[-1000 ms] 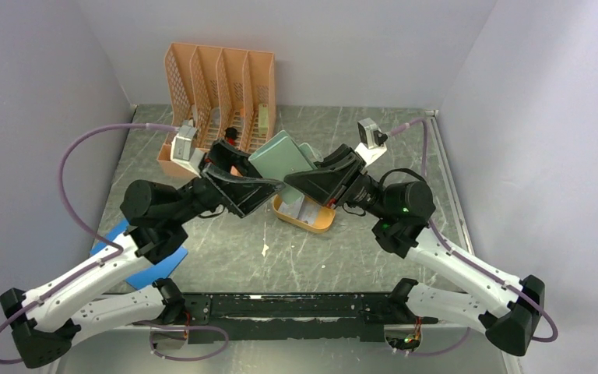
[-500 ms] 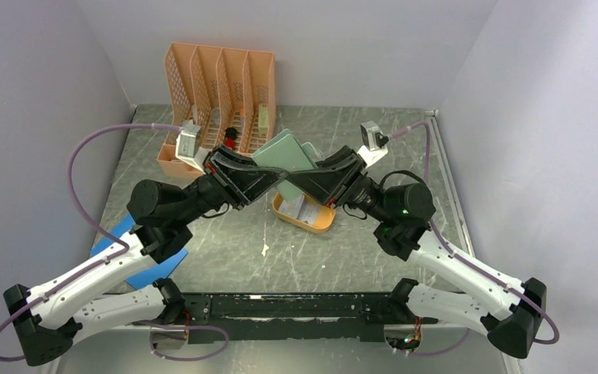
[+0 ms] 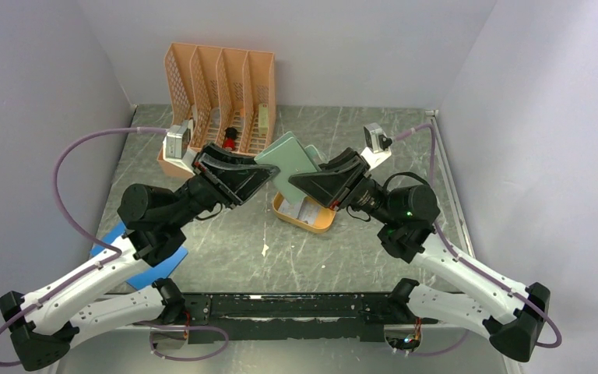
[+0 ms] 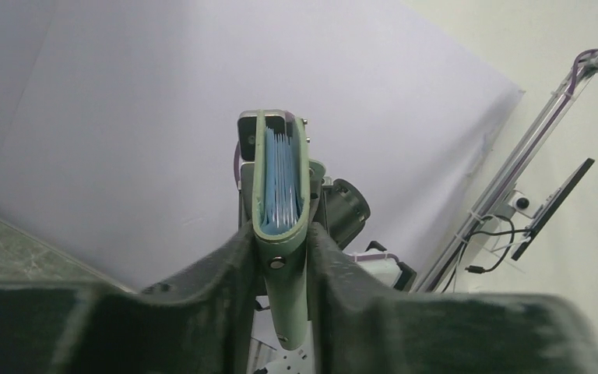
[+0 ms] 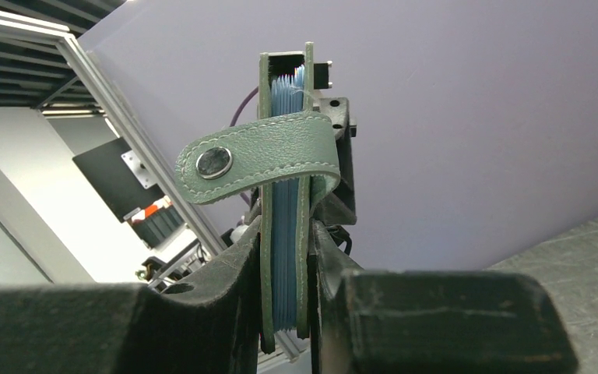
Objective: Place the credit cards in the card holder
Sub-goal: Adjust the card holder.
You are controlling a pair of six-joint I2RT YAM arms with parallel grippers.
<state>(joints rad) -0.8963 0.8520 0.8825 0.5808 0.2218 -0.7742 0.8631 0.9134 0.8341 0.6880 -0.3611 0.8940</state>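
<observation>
Table (image 3: 226,241): right gripper (image 3: 293,180) clamps shut holder (image 3: 284,156) above tray (image 3: 316,227), left gripper's fingers around its edge, not yet closed; prep step, next probably needs it opened for cards (image 3: 306,209).

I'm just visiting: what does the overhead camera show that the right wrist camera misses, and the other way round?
Overhead only: the orange tray with credit cards in it, and the file rack. Right wrist only: the snap strap and blue pockets, seen edge-on. Both: the card holder clamped in the right gripper.
</observation>
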